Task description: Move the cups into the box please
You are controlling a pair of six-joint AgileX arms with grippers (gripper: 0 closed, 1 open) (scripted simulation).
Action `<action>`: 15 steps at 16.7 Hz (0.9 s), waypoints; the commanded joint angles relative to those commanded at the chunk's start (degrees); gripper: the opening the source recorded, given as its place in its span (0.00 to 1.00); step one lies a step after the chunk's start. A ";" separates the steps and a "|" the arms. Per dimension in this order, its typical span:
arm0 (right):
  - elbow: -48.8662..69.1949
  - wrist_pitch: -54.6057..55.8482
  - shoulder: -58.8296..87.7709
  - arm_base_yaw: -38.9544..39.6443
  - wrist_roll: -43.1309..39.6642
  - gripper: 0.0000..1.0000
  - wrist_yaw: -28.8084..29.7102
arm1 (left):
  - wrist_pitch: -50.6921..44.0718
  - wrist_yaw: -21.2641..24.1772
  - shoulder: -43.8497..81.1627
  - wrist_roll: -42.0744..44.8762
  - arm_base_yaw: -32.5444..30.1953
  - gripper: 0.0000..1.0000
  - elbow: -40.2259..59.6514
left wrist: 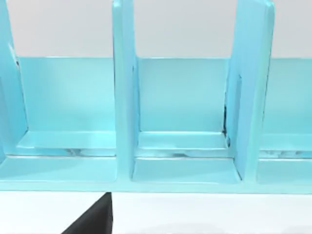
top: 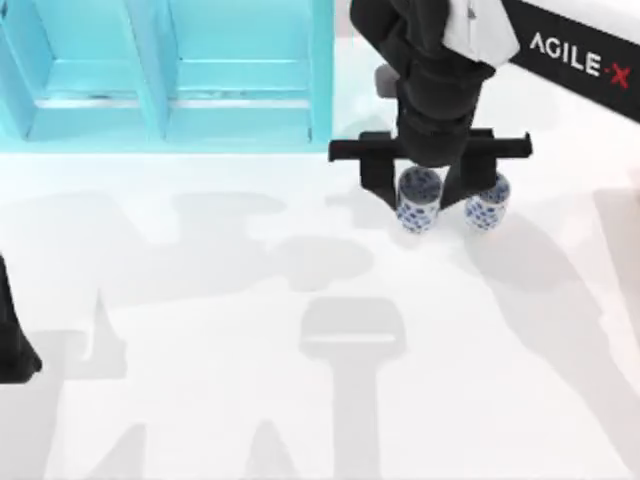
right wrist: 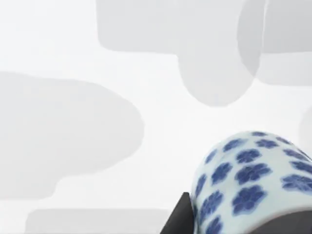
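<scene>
Two small white cups with blue flowers are side by side, the right one on the table and the left one held just above it, right of the box's near corner. My right gripper point(top: 420, 190) comes down from above with its fingers on either side of the left cup point(top: 418, 208), shut on it. In the right wrist view that cup point(right wrist: 253, 180) looms close, a dark finger point(right wrist: 179, 217) against its side. The other cup point(top: 487, 205) stands free just right of the gripper. The turquoise box point(top: 322, 70) with inner dividers sits at the back left, and the left wrist view looks into its compartments point(left wrist: 183, 117).
My left arm point(top: 14, 345) is parked at the table's left edge, and a dark part of it point(left wrist: 92, 222) juts into the left wrist view. White tabletop with grey shadows stretches in front of the box and the cups.
</scene>
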 joint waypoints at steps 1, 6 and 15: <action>-0.62 -1.34 -1.97 -1.29 -1.32 0.00 -0.13 | 0.00 0.00 0.00 0.00 0.00 1.00 0.00; -2.12 -4.69 -7.30 -4.69 -4.75 0.00 -0.48 | 0.00 0.00 0.00 0.00 0.00 1.00 0.00; -6.87 -4.86 -12.48 -13.05 -13.01 0.00 -1.50 | 0.00 0.00 0.00 0.00 0.00 1.00 0.00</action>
